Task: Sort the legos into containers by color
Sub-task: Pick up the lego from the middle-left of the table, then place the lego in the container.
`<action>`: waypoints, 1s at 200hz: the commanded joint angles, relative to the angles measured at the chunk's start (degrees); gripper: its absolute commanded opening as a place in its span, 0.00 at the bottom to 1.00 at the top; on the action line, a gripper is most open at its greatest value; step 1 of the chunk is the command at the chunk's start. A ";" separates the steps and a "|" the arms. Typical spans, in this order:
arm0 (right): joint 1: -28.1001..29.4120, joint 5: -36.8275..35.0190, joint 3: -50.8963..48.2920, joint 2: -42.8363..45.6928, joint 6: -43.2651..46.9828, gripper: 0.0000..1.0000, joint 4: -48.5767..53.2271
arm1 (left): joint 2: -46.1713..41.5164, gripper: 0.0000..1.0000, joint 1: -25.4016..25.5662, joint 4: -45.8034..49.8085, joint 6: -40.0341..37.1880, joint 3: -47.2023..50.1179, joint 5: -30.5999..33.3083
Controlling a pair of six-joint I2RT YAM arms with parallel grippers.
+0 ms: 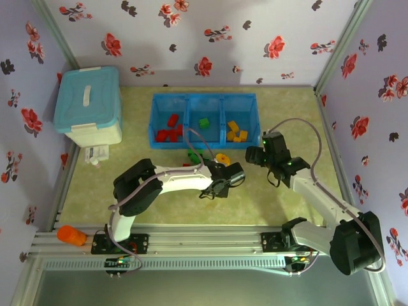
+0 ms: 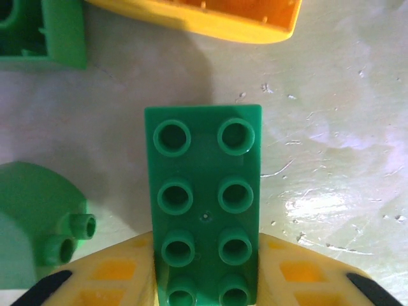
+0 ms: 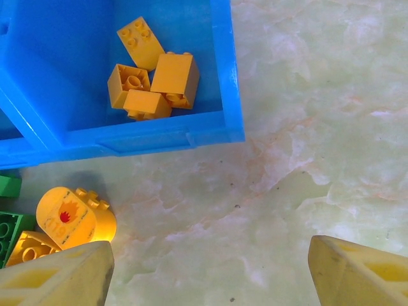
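A dark green two-by-four lego [image 2: 205,210] is held studs-up just off the table, and my left gripper [image 2: 205,261] is shut on its near end, one yellow finger [image 2: 115,274] on each long side. Around it lie a rounded green lego [image 2: 35,223], another green one [image 2: 44,32] and a yellow one [image 2: 210,13]. In the top view the left gripper [image 1: 218,185] sits just in front of the loose pile. The blue containers [image 1: 220,102] hold red [image 1: 169,131], green [image 1: 204,122] and orange legos [image 1: 236,132]. My right gripper [image 3: 210,271] hangs open over bare table beside the tray's corner [image 3: 229,121].
A pale blue lidded box [image 1: 88,105] stands at the back left. A round yellow lego [image 3: 73,217], an orange one [image 3: 29,245] and green ones [image 3: 9,226] lie left of the right gripper. An orange object [image 1: 71,236] sits on the rail at the front left.
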State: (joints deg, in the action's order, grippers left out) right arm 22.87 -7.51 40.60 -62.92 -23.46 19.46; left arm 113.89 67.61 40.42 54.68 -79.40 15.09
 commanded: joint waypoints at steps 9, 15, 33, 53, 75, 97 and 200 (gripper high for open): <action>-0.30 0.00 -2.21 2.29 -1.65 0.80 -0.40 | -6.48 0.27 -2.00 4.20 -3.98 -3.67 4.37; -0.32 0.19 -2.76 2.49 -1.74 0.80 -0.47 | -7.30 0.27 -2.85 4.30 -4.73 -4.03 4.51; -0.30 1.15 -4.19 3.08 -2.46 0.80 -0.48 | -9.70 0.27 -5.96 4.40 -7.05 -5.20 5.08; -0.28 1.77 -6.28 4.39 -3.46 0.80 -0.64 | -11.11 0.27 -9.79 4.66 -9.77 -7.28 5.04; -0.29 2.87 -8.65 6.60 -4.17 0.79 -1.28 | -10.91 0.27 -13.69 4.75 -12.53 -10.37 4.66; -0.29 4.23 -10.14 7.87 -4.39 0.79 -1.36 | -9.17 0.27 -17.32 5.08 -15.31 -14.38 3.98; 1.42 6.66 -8.22 9.12 -4.28 0.77 1.15 | 4.89 0.76 -27.16 8.02 -27.40 -35.08 1.43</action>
State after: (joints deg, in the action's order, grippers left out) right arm 23.11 -1.41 30.50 -54.52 -27.68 19.14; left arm 117.01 40.88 46.19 32.16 -110.52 16.36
